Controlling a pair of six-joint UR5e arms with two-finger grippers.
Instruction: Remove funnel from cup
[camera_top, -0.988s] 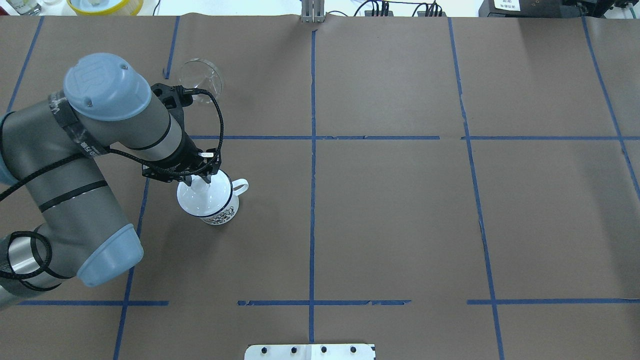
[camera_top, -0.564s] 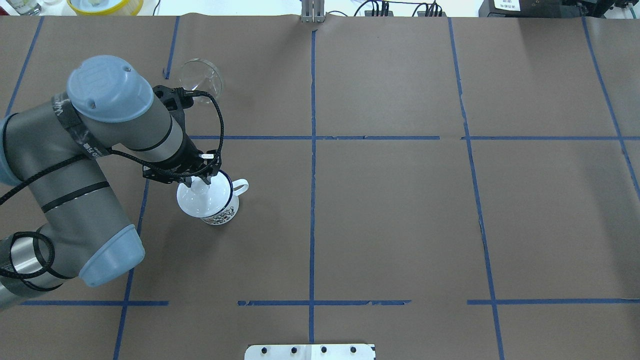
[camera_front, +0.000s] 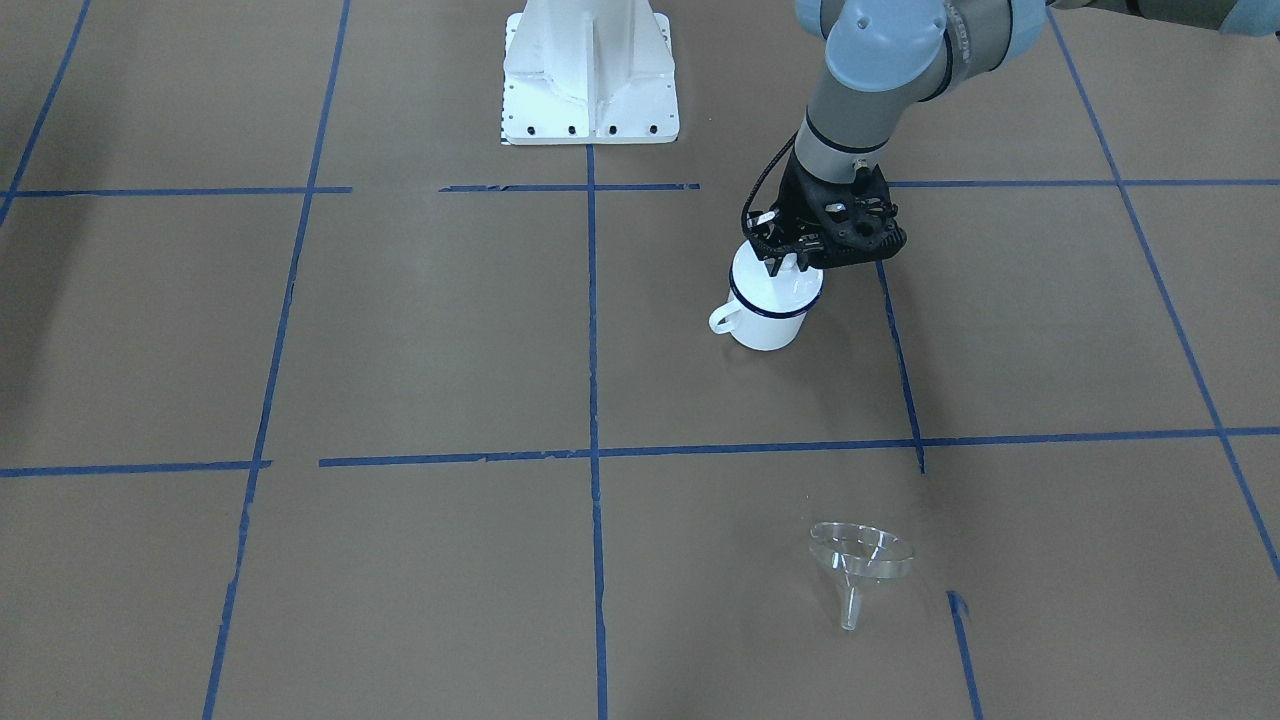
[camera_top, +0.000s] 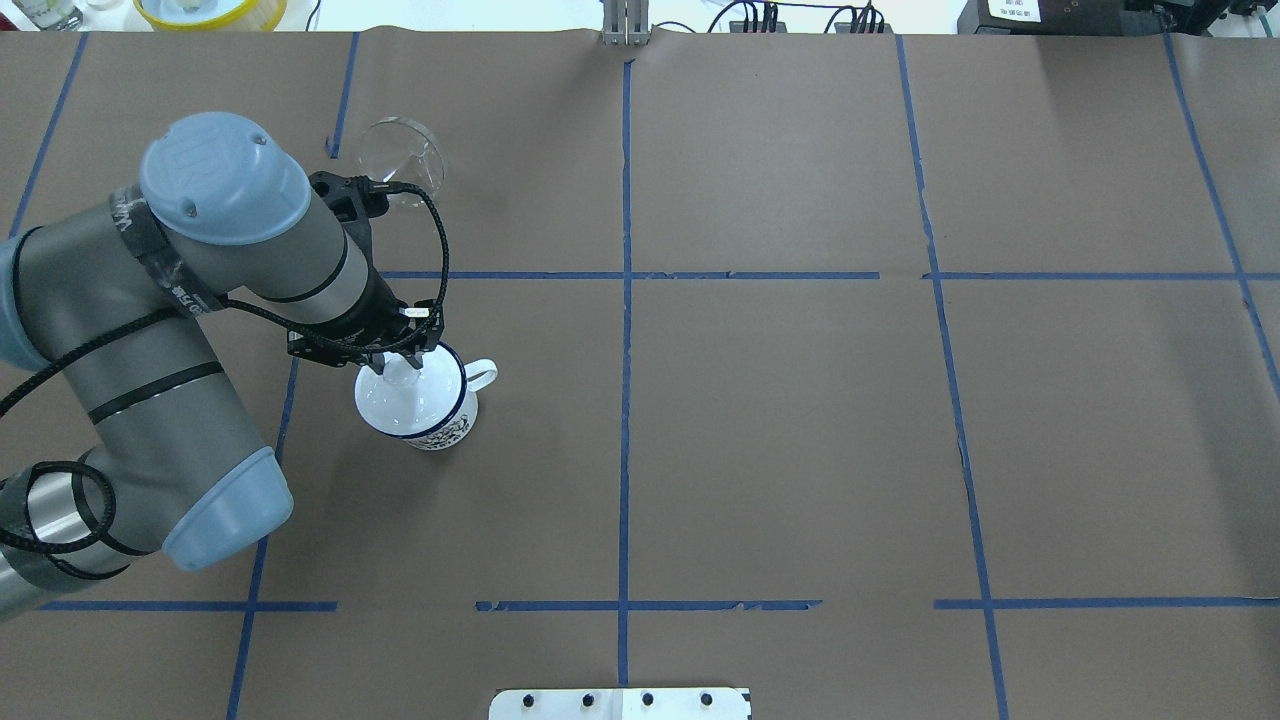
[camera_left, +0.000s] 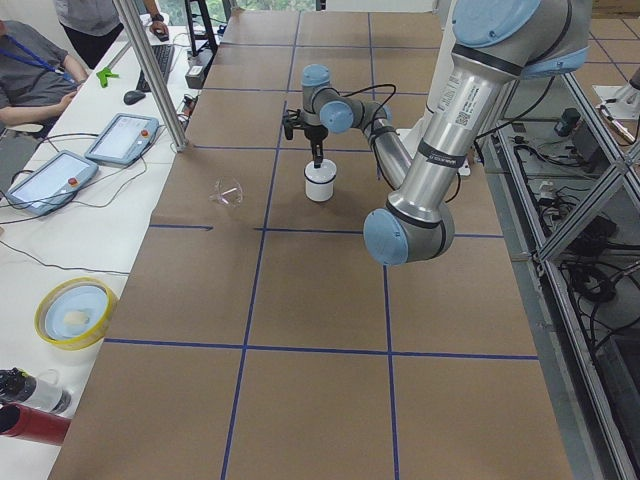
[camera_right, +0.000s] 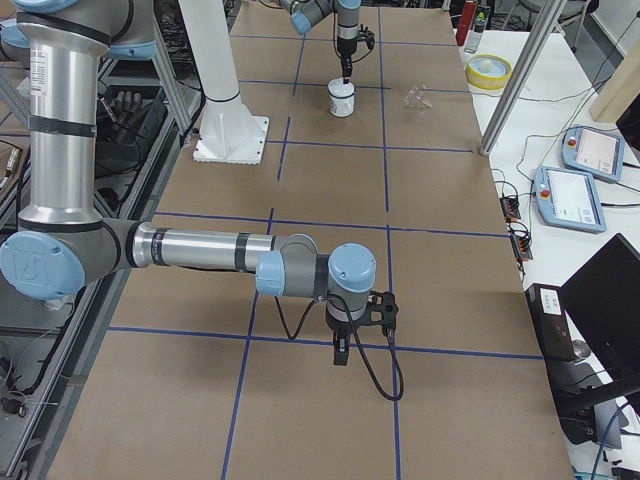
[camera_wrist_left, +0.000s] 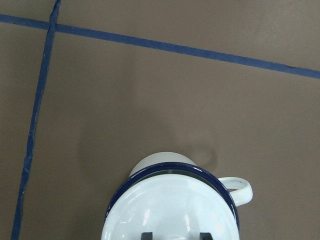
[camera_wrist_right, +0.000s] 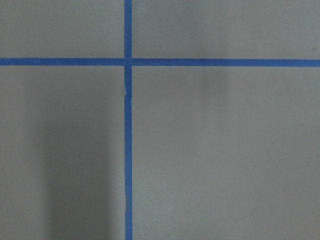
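The white enamel cup (camera_top: 438, 420) with a dark blue rim and loop handle stands left of the table's middle; it also shows in the front view (camera_front: 768, 330) and the left wrist view (camera_wrist_left: 162, 162). Its mouth looks covered by a round white lid (camera_top: 405, 405). The clear funnel (camera_top: 400, 160) lies on its side on the table beyond the cup, well apart from it, also in the front view (camera_front: 860, 560). My left gripper (camera_top: 400, 358) hangs just over the cup's top, fingertips (camera_wrist_left: 147, 235) apart. My right gripper (camera_right: 340, 355) hovers over bare table far away; I cannot tell its state.
Blue tape lines cross the brown paper table cover. The white robot base (camera_front: 590, 70) stands at the near edge. A yellow-rimmed bowl (camera_top: 210, 10) sits off the far left corner. Tablets and an operator (camera_left: 40, 70) are beyond the far edge.
The left arm's elbow and shoulder have shifted slightly right. The gripper stays over the cup. The cup and the funnel have not moved.
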